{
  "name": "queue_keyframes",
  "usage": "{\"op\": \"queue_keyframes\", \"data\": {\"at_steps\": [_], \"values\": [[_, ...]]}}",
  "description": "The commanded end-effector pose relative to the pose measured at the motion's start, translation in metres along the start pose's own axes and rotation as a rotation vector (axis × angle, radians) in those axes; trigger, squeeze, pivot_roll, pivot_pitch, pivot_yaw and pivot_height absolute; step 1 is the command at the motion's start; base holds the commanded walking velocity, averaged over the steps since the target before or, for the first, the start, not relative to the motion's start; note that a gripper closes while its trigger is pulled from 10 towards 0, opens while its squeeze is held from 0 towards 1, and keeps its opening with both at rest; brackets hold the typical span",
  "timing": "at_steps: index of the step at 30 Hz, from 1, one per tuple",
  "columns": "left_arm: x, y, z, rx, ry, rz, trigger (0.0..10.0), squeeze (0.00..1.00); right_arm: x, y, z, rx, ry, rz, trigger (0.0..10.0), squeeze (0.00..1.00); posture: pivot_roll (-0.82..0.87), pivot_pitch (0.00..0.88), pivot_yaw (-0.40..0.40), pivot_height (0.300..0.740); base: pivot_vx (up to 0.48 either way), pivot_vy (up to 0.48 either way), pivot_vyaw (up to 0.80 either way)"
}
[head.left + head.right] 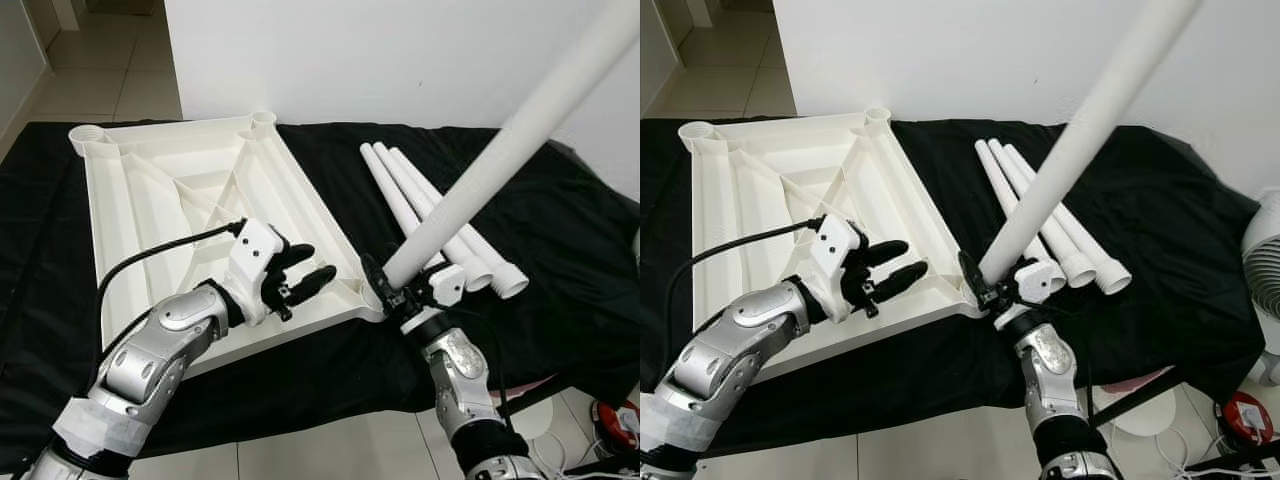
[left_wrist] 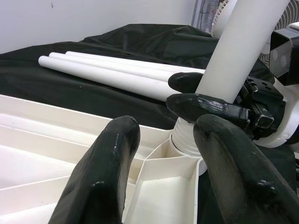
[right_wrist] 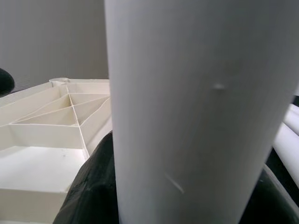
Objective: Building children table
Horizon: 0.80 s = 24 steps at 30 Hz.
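2 hands are seen over a black cloth (image 1: 560, 230) spread on a table. On the left, the white tabletop (image 1: 150, 200) is laid upside down with its ribbed underside up. The left hand (image 1: 305, 275) is held just above the tabletop's near right edge, its fingers spread and holding nothing. At the near right corner socket (image 2: 184, 140), a white leg (image 1: 500, 150) is gripped near its lower end by the right hand (image 1: 395, 290), tilted up to the right. Farther right, 3 spare legs (image 1: 420, 200) are laid side by side on the cloth.
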<state>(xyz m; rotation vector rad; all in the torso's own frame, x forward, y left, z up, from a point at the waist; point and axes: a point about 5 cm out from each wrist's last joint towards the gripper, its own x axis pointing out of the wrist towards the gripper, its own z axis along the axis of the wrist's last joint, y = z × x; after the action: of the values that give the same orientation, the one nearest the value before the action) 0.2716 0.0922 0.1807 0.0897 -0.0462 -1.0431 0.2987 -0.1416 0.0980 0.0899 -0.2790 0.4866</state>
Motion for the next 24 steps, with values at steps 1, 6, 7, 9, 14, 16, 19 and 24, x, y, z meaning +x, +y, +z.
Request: {"op": "queue_keyframes", "data": {"at_steps": [1, 6, 7, 9, 14, 16, 19, 24], "values": [[0.002, -0.006, 0.006, 0.019, -0.012, -0.112, 10.0, 0.0, -0.037, 0.003, -0.049, 0.138, 0.273, -0.065, 10.0, 0.0, 0.1, 0.078, -0.062, 0.74, 0.0, 0.0, 0.0], [0.001, -0.007, 0.006, 0.02, -0.01, -0.114, 10.0, 0.0, -0.03, 0.0, -0.052, 0.131, 0.35, -0.054, 10.0, 0.0, 0.1, 0.08, -0.06, 0.74, 0.0, 0.0, 0.0], [0.001, -0.007, 0.006, 0.02, -0.01, -0.114, 10.0, 0.0, -0.03, 0.0, -0.052, 0.131, 0.35, -0.054, 10.0, 0.0, 0.1, 0.08, -0.06, 0.74, 0.0, 0.0, 0.0], [0.001, -0.007, 0.006, 0.02, -0.008, -0.115, 10.0, 0.0, -0.026, -0.002, -0.055, 0.086, 0.417, -0.038, 10.0, 0.0, 0.1, 0.083, -0.062, 0.74, 0.0, 0.0, 0.0], [0.0, -0.006, 0.007, 0.021, -0.009, -0.112, 10.0, 0.0, -0.022, -0.002, -0.057, 0.079, 0.489, 0.017, 10.0, 0.0, 0.1, 0.082, -0.063, 0.74, 0.0, 0.0, 0.0], [0.0, -0.006, 0.007, 0.021, -0.009, -0.112, 10.0, 0.0, -0.02, -0.002, -0.058, 0.086, 0.524, 0.051, 10.0, 0.0, 0.1, 0.081, -0.062, 0.74, 0.0, 0.0, 0.0], [0.0, -0.006, 0.007, 0.021, -0.009, -0.112, 10.0, 0.0, -0.02, -0.002, -0.059, 0.089, 0.53, 0.057, 10.0, 0.0, 0.1, 0.081, -0.062, 0.74, 0.0, 0.0, 0.0], [-0.001, -0.006, 0.007, 0.022, -0.007, -0.111, 10.0, 0.0, -0.016, -0.003, -0.058, 0.093, 0.558, 0.095, 10.0, 0.0, 0.11, 0.084, -0.061, 0.74, 0.0, 0.0, 0.0]]}}
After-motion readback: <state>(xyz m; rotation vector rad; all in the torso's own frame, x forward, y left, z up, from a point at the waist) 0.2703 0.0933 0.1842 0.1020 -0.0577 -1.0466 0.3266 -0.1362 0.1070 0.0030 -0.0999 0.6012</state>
